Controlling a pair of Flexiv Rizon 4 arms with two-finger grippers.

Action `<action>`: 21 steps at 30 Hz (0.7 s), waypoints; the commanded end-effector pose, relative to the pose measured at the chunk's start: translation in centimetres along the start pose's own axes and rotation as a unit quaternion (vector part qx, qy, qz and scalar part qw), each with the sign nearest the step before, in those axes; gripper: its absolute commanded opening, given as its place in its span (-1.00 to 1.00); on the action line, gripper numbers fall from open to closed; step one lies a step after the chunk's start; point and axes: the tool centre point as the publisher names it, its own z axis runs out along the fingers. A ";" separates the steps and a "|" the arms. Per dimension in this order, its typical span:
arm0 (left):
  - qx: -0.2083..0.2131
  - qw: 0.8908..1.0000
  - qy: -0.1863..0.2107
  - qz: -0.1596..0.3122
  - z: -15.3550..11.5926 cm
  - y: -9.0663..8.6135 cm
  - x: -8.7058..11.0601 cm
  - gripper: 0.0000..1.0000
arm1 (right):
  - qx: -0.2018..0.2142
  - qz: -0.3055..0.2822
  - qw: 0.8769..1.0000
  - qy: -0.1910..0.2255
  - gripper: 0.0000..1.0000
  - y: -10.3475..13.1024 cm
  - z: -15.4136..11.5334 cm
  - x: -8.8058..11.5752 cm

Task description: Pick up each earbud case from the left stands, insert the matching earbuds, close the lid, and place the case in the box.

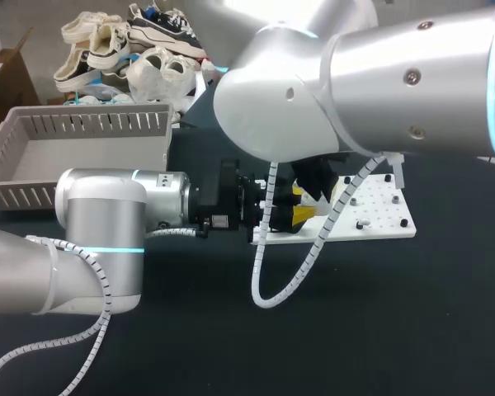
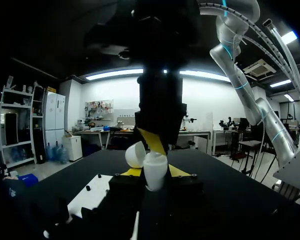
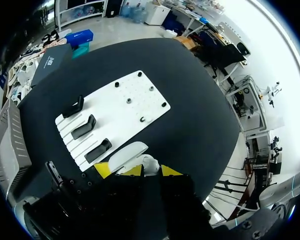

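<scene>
At the stand end of the white board (image 3: 125, 107), my left gripper (image 2: 155, 171) clamps the white earbud case (image 2: 155, 179) upright from two sides. The lid (image 2: 136, 154) is tipped back, probably so the wells face up for loading. My right gripper (image 2: 152, 142) hangs directly above the case; whether it pinches an earbud, I cannot tell. The grey box (image 1: 91, 124) waits well beyond that end of the board.

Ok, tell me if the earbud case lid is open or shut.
Open: the lid is swung back to one side of the earbud case, leaving its top uncovered.
</scene>
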 end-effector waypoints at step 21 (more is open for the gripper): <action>-0.003 1.000 0.000 0.001 0.0 -0.1 0.0 -1.00 | -0.038 -0.004 0.999 0.015 0.25 -2.5 -1.6 0.9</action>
